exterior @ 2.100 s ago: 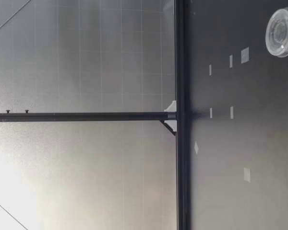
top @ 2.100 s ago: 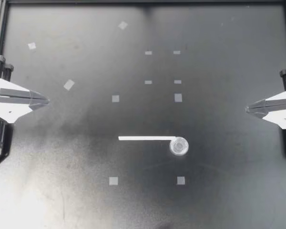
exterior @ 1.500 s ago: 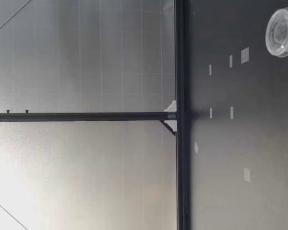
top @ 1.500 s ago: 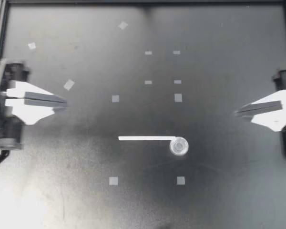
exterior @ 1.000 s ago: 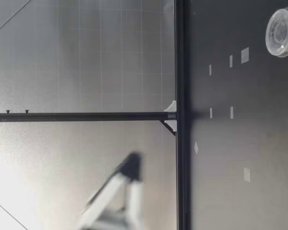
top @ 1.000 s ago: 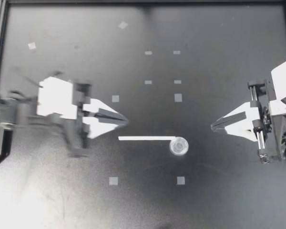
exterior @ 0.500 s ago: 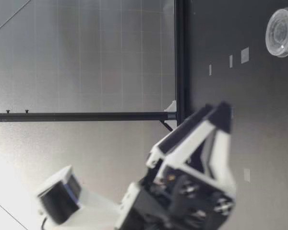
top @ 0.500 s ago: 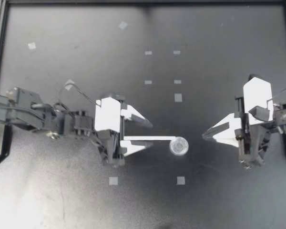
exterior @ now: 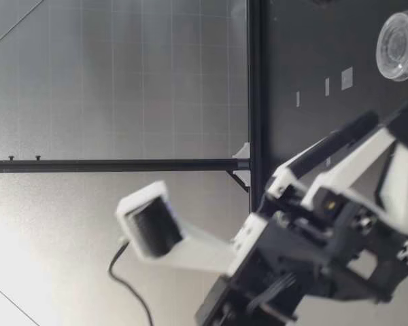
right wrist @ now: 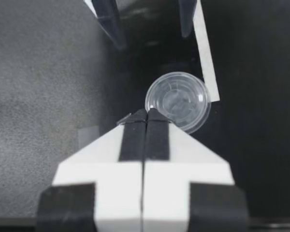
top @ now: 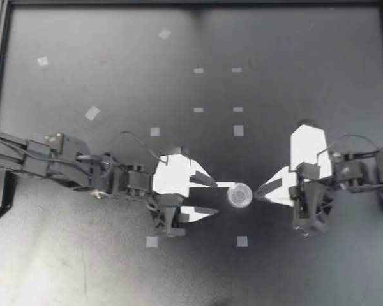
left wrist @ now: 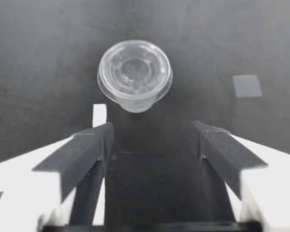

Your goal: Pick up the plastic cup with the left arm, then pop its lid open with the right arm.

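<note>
1 clear cup | 1 white strip | left claw spread wide, empty | right claw closed, empty, by clear cup

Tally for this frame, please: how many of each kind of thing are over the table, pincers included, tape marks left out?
Clear cup: 1
White strip: 1
Pincers: 2 (left pincer open, right pincer shut)
Total: 4

Pale squares, likely tape, scattered on black table.
</note>
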